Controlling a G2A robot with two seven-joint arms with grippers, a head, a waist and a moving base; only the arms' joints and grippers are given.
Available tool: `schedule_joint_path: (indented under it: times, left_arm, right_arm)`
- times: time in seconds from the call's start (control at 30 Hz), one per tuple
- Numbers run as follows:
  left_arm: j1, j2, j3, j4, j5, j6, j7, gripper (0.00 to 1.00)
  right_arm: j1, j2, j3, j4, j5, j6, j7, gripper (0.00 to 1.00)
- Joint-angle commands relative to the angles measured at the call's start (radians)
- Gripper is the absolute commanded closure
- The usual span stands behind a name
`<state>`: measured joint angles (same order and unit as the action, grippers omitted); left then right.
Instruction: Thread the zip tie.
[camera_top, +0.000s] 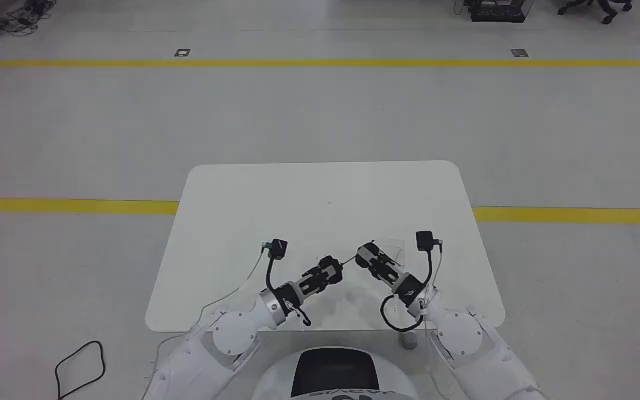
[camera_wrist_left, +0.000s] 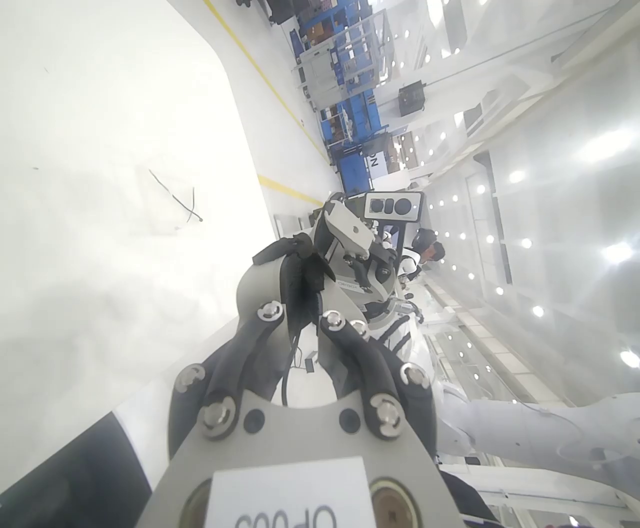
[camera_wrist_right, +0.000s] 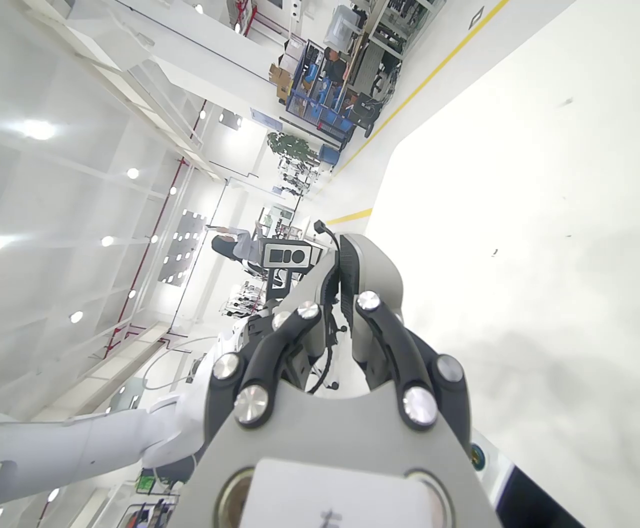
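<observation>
Black zip tie pinched at the tip of the left claw, spanning toward the right claw just beside, above the table. Right claw pressed together; on the tie or not, cannot tell.

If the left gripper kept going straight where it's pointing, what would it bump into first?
Probably the right gripper. It faces the left gripper almost tip to tip, just ahead, though the depth is hard to judge.

White desk with rounded corners, top pale and plain. One thin dark strand lies on it, bent and crossing over itself. A few tiny dark specks dot the surface elsewhere.
</observation>
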<state>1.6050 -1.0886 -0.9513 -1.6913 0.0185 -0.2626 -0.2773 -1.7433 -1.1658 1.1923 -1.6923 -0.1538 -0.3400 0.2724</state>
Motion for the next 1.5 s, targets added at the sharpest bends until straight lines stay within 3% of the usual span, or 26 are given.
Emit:
schedule_joint_path:
  times: [0.0,1.47]
  left_arm:
    - [0.002,0.001,-0.001,-0.001,0.0,-0.001,0.0,1.0]
    - [-0.015,0.002,0.036,0.007,0.018,0.035,0.011,1.0]
  right_arm:
    - [0.0,0.001,0.0,0.001,-0.005,0.0,-0.002,1.0]
    - [0.004,0.018,-0.034,0.005,-0.086,0.0,-0.034,1.0]
